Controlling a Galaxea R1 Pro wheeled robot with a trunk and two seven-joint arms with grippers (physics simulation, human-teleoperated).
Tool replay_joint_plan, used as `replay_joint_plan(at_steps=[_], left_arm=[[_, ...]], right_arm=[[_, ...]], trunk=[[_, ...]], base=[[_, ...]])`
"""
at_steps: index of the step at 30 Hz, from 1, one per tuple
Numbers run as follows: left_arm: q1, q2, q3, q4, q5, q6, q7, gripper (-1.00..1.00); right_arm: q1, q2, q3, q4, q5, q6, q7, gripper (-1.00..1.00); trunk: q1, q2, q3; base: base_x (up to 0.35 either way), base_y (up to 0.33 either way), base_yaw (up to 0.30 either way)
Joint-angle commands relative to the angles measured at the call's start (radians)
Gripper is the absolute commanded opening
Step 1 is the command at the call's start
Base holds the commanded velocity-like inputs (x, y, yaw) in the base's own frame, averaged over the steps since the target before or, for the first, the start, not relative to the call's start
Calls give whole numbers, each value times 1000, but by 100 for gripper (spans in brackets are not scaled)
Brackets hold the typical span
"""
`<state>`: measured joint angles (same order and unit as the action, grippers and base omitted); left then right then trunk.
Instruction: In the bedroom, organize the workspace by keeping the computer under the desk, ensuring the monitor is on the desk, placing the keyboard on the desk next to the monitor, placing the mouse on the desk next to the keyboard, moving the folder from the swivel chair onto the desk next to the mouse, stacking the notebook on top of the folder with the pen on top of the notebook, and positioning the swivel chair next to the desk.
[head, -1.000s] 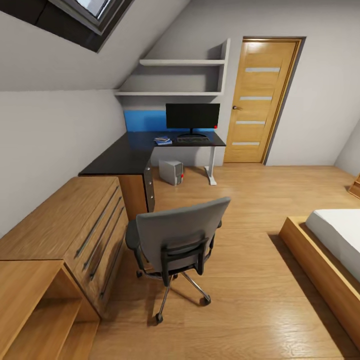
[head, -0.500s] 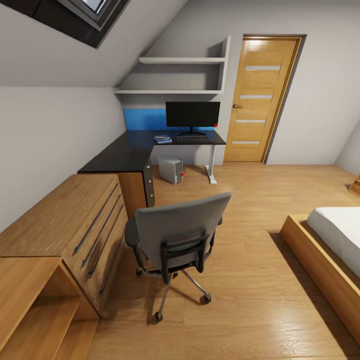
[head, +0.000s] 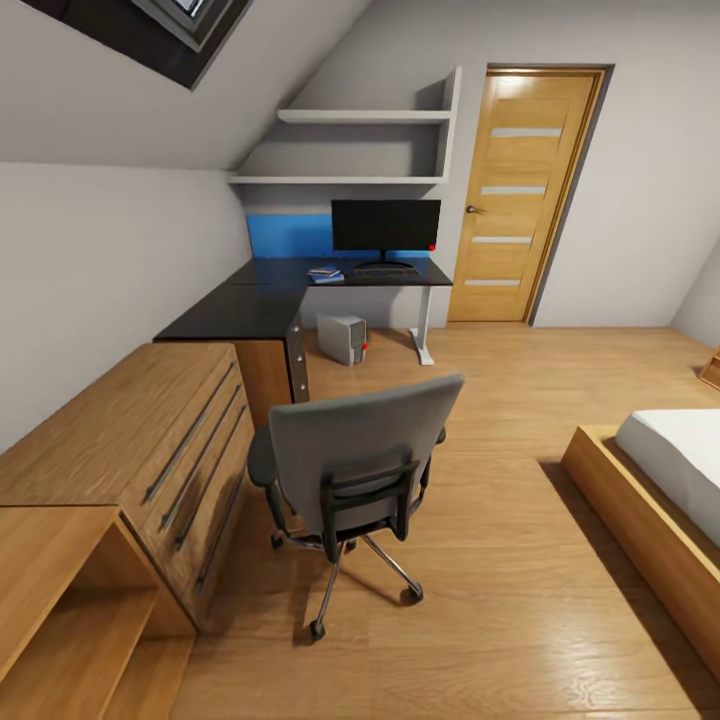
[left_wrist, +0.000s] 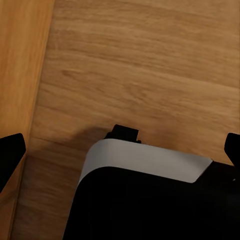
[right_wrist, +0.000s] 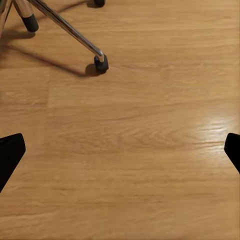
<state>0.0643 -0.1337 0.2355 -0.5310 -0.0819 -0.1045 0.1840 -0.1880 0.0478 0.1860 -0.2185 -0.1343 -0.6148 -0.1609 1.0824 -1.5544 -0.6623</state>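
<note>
View has sunk lower; grey upholstered swivel chair looms nearer, back turned, beside light-wood drawer chest. Glossy black L-shaped desk beyond chest. On desk: blue folder stack, slim keyboard, wide black monitor. Grey tower computer beneath. Wooden door, bed rightward. Both grippers' jaws spread wide, empty, over wood floor.

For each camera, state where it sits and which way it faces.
Head view: high, facing forward and down at the swivel chair, desk and monitor.
Left wrist view: faces down at the floor and the robot's base.
Right wrist view: faces down at floor and a chair caster.
Head and right wrist views share the chair's base.
</note>
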Motion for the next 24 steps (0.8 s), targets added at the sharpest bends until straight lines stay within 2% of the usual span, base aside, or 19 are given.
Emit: replay_joint_plan(at_steps=[1, 24], left_arm=[[0, -1, 5, -1, -9, -1, 0, 100], [0, -1, 5, 1, -10, -1, 0, 100]], right_arm=[[-1, 0, 9, 1, -10, -3, -3, 100], [-1, 0, 9, 1, -10, -3, -3, 100]], trunk=[[4, -8, -4], [92, -169, -76]], base=[[0, 0, 0], [0, 0, 0]])
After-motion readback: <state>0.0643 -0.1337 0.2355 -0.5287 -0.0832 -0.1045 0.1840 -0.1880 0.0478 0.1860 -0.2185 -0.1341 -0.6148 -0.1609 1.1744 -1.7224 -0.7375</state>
